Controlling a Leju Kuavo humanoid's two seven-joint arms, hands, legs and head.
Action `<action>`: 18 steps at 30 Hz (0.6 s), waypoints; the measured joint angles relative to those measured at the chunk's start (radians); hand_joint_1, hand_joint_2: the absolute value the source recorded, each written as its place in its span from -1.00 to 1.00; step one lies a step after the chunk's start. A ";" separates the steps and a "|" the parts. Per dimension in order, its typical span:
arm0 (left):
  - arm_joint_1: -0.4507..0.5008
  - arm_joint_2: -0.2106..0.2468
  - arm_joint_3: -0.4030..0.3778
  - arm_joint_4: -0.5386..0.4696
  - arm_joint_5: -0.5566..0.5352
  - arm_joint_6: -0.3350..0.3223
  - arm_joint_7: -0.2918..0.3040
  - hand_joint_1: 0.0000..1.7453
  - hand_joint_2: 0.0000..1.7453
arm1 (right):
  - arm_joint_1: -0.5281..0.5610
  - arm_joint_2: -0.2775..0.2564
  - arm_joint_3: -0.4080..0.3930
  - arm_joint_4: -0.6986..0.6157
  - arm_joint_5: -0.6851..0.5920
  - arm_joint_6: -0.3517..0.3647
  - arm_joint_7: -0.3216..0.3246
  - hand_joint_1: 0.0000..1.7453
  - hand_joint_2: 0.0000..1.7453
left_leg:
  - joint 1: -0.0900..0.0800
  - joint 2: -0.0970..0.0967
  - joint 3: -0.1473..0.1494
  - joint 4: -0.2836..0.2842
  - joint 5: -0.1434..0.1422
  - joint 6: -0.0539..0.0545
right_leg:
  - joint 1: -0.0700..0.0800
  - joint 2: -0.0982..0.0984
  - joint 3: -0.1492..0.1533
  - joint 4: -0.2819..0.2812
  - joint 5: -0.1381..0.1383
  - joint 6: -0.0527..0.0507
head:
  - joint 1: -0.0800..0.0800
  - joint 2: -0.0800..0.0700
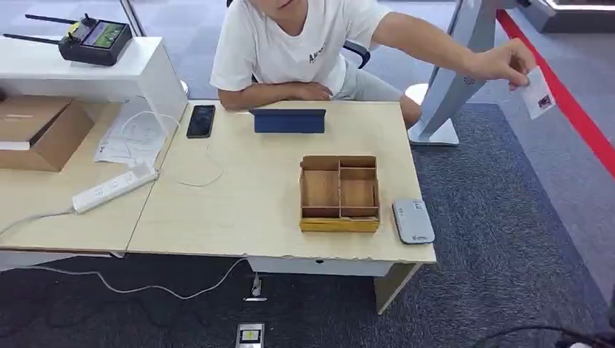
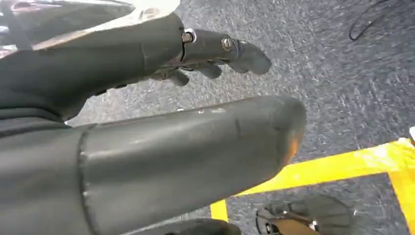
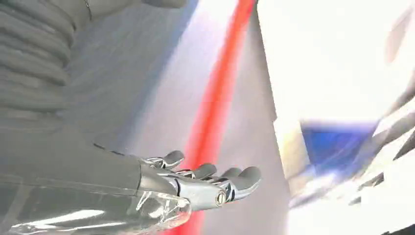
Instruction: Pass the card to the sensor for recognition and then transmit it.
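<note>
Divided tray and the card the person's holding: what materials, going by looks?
Divided tray: looks like unfinished light wood or bamboo, matte, with visible grain and thin slat partitions. Card in the person's hand: probably plastic or laminated stock, white, flat and stiff, with a small printed patch; too small to tell gloss.

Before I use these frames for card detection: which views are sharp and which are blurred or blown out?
Head view: evenly lit and sharp, the card in the person's hand readable as a shape. Left wrist view: left hand sharp, carpet slightly soft. Right wrist view: background streaked by motion blur, a large area blown out white; right hand fairly clear.
</note>
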 joint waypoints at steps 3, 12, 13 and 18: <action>0.009 0.000 0.000 0.000 -0.008 0.000 -0.007 -1.00 -1.00 | 0.027 0.035 0.137 -0.217 0.146 -0.006 -0.026 -1.00 1.00 | 0.002 -0.012 -0.003 0.000 0.005 -0.002 | 0.002 -0.010 -0.001 0.000 0.000 0.000 | 0.001 0.000; 0.013 0.000 -0.001 0.000 -0.023 0.000 -0.016 -1.00 -1.00 | 0.070 0.093 0.370 -0.524 0.269 -0.009 -0.056 -1.00 1.00 | 0.002 -0.011 -0.003 0.000 0.004 -0.003 | 0.003 -0.010 -0.001 0.000 0.000 -0.001 | 0.001 0.000; 0.013 0.000 -0.001 0.000 -0.025 0.000 -0.016 -1.00 -1.00 | 0.072 0.095 0.390 -0.542 0.286 -0.009 -0.056 -1.00 1.00 | 0.002 -0.011 -0.003 0.000 0.004 -0.003 | 0.003 -0.010 -0.001 0.000 0.000 -0.001 | 0.001 0.000; 0.013 0.002 -0.005 0.001 -0.040 0.000 -0.013 -1.00 -1.00 | 0.082 0.105 0.491 -0.612 0.486 -0.009 -0.035 -1.00 1.00 | 0.002 -0.011 -0.003 0.000 0.004 -0.003 | 0.003 -0.010 -0.001 0.000 0.000 -0.001 | 0.001 0.000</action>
